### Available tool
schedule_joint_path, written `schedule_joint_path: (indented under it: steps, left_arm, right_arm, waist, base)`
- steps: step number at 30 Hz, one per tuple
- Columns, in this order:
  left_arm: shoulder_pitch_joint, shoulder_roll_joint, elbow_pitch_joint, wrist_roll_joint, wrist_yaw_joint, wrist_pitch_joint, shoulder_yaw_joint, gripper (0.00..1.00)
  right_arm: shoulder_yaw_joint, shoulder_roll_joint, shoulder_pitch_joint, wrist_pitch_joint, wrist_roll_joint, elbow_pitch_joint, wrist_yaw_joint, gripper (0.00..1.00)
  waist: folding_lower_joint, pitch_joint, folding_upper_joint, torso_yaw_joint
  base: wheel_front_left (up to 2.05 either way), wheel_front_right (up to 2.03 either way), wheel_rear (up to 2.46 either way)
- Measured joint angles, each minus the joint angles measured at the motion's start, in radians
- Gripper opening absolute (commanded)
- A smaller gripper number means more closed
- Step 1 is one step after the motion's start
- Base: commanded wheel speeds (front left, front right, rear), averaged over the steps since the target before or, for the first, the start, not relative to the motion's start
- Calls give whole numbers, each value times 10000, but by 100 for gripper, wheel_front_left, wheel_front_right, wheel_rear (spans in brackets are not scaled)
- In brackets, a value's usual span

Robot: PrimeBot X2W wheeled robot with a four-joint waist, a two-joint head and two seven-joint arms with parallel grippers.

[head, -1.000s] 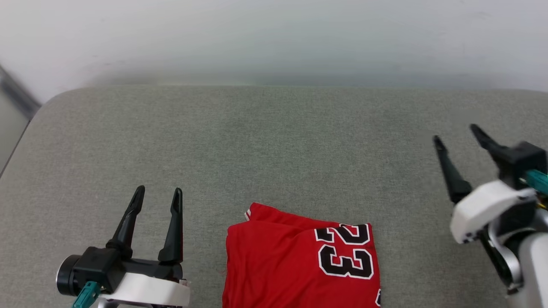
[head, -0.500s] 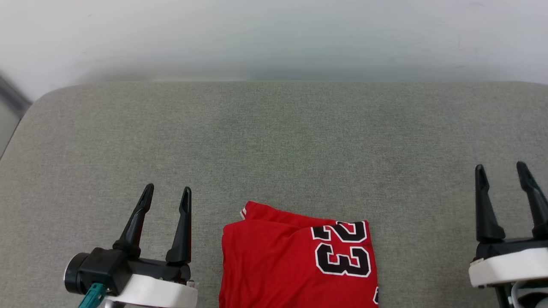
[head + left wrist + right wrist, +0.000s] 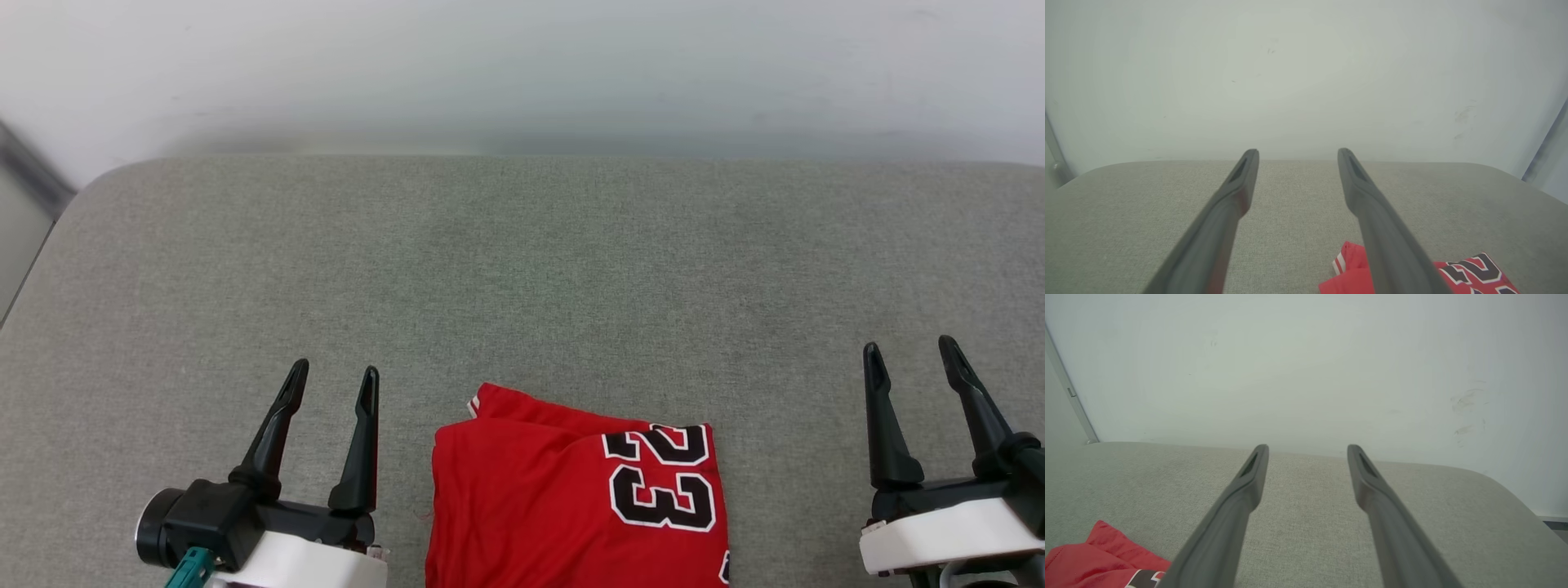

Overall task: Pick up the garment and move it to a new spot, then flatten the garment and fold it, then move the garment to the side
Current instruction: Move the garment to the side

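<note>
Head view: a red jersey [image 3: 522, 506] is seen lying on the grey fabric cushion [image 3: 522, 269], at the near side of the picture and cut off by its bottom edge. It is folded into a compact block, with a layered fold along its far edge and a bit of red-and-white striped trim [image 3: 473, 406] showing at the far left corner. The number "23" [image 3: 663, 482] can be read on its right part, in black figures outlined in white. A bit of like lettering lies just below it at the jersey's right edge, too cut off to be read. No brand or other writing can be made out.

The jersey is placed between the two grippers and is touched by neither. The left gripper [image 3: 336, 369] is held near the jersey's left edge, fingers spread wide with nothing between them. The right gripper [image 3: 909, 345] is held well apart from the jersey's right edge, likewise wide open and empty. In the wrist views both pairs of fingers are pointed over the cushion toward the white wall [image 3: 522, 65].

Compared with a second ago, the right gripper has been brought down from a tilted pose near the right edge and set straight. The left gripper has been shifted slightly toward the jersey. The jersey itself is left where it lay.
</note>
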Motion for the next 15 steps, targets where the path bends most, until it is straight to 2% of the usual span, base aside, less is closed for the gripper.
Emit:
schedule_joint_path:
  steps: [5,8,11,15]
  left_arm:
    - [-30,0,17,8,0,0,-17,100]
    - [-35,-4,44,59,0,0,-88,100]
    - [-103,-6,63,69,0,0,-144,100]
    - [-186,-13,92,92,0,0,-222,100]
  right_arm:
    - [2,17,2,337,88,4,0,100]
    - [134,-21,35,957,173,-29,0,100]
    - [353,-244,125,2111,278,-230,0,100]
    - [976,-673,259,4456,886,-614,0,100]
  waist:
    - [0,67,0,45]
    - [0,135,0,78]
    - [0,235,0,127]
    - [0,352,0,217]
  base:
    - [0,0,0]
    - [0,0,0]
    - [0,0,0]
    - [0,0,0]
